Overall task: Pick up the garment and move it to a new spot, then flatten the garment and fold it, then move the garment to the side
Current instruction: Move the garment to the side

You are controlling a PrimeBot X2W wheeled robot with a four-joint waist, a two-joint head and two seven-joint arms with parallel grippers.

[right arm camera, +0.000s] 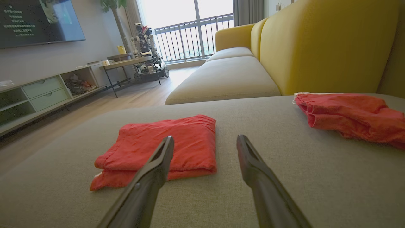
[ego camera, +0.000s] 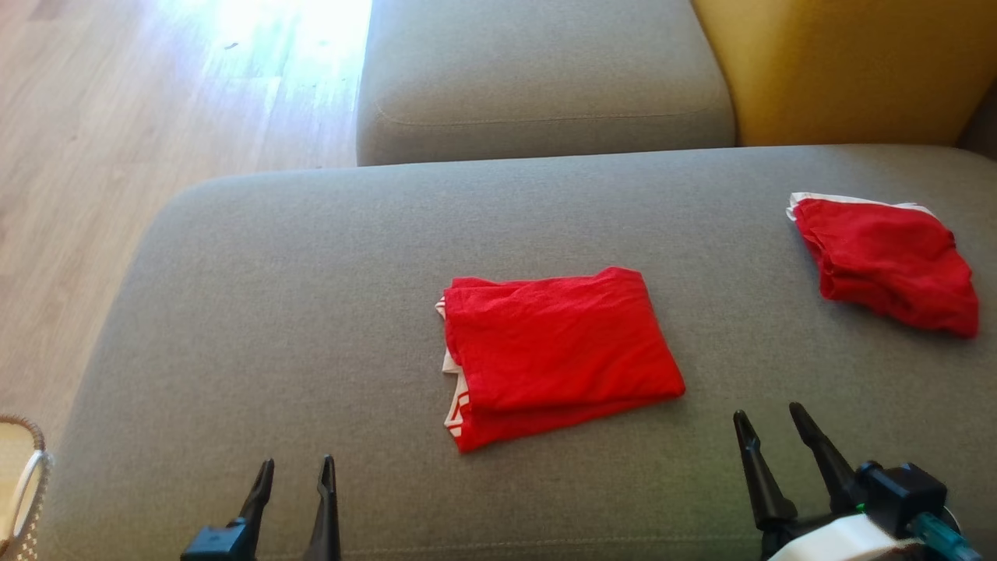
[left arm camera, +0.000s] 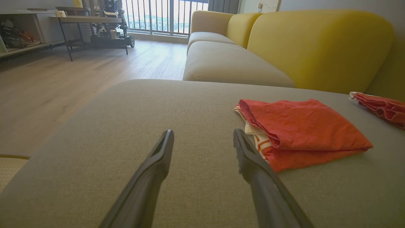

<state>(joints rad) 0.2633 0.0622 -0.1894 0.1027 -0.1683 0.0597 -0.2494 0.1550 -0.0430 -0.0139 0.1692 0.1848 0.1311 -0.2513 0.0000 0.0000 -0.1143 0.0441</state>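
Since the garment (ego camera: 557,354) lies folded on the sofa cushion (ego camera: 273,312), your left gripper (ego camera: 297,461) and right gripper (ego camera: 766,411) sit wide and empty, probably staged for the side move.

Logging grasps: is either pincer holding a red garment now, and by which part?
Nothing is held. The left pincer and right pincer both stand open, clear of the folded red cloth garment on the grey fabric sofa cushion.
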